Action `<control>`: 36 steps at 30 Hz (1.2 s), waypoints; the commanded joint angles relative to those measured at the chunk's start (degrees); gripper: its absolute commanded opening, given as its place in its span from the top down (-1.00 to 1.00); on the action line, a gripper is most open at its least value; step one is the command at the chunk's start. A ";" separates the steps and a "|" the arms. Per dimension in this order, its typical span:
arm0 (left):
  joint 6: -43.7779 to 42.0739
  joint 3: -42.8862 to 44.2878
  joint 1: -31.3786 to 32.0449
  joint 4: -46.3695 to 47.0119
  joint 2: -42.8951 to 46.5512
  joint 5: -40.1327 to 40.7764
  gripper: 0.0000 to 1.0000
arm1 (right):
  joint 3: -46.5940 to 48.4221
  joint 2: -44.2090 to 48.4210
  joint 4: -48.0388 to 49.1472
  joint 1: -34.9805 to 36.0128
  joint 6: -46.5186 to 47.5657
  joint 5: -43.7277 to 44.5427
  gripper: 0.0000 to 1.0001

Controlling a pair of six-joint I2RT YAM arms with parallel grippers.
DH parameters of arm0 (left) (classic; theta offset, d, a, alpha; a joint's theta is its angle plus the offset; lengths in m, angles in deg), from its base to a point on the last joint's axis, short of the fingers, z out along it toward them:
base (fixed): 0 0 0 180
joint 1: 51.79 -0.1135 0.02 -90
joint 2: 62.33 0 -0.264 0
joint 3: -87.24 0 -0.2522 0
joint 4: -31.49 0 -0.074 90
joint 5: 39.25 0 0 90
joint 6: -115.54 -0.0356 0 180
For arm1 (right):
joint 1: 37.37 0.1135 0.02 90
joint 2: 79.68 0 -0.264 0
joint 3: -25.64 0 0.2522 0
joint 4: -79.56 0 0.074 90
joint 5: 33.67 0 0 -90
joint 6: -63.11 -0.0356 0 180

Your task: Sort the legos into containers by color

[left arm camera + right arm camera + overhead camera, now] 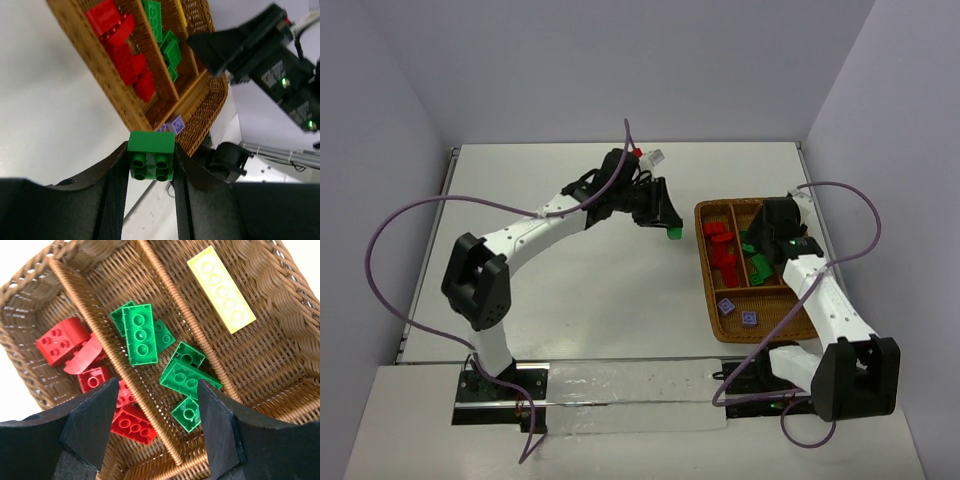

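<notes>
L fingers [112, 192] hold green lego [150, 155] beside tray [99, 65] rim

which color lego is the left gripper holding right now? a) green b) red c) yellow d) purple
a: in the left wrist view, the left gripper has its two fingers clamped on the sides of a green lego, held outside the tray.

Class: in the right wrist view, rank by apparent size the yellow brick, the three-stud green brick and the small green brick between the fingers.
1. yellow brick
2. three-stud green brick
3. small green brick
All lie in one tray, so nearness hardly matters.
</notes>
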 commanded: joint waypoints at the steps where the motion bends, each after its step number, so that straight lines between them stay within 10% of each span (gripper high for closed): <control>1: 1.96 14.35 1.94 -2.82 -7.17 1.37 0.99 | 5.91 7.11 -2.96 -0.34 -1.39 0.37 -0.43; 13: 12.19 45.37 5.34 0.21 -32.68 -7.12 0.99 | 9.60 24.21 -11.32 -0.34 -5.60 -1.22 -0.50; 36: 24.90 55.27 8.77 24.89 -51.32 -4.96 1.00 | 7.81 29.77 -10.12 -0.34 -5.98 -11.05 -0.49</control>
